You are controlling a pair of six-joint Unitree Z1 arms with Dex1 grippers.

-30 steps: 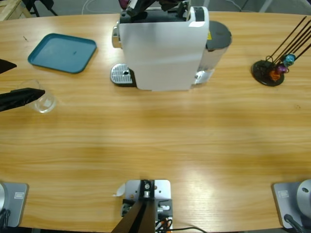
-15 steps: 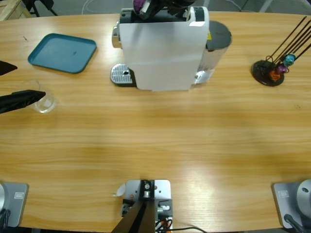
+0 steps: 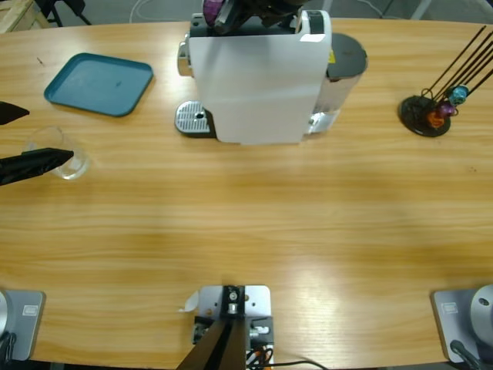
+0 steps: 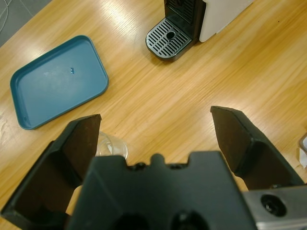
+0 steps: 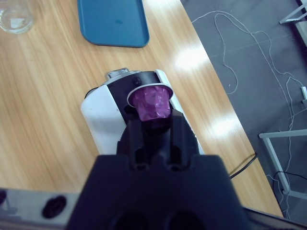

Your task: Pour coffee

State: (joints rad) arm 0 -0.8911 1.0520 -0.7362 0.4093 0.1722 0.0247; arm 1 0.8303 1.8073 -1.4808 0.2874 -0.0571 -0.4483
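Clear glass tumbler sits upright on the wooden table at the far 9 o'clock side in the high view; whether any coffee is in it can't be told, it looks see-through and pale. In the left wrist view the same glass peeks out just beside the inner face of one black jaw, low in the frame.

Left gripper comes in from the 9 o'clock edge, jaws spread wide, one jaw lying across the glass's near rim, the other apart toward 11 o'clock. Nothing clamped; the left wrist view shows the left gripper with bare wood between the jaws.

Teal tray lies at 1 o'clock of the glass, apart from it. White coffee machine stands at 12 o'clock of the table, its round metal drip grate sticking out on the tray side.

Right gripper hovers over the machine's top, jaws closed tight on a purple capsule, foil rim facing the machine's dark slot. High view shows the capsule at the top edge above the machine.

Black capsule rack with thin rods at 3 o'clock of the machine, well apart, holding small teal and orange capsules.
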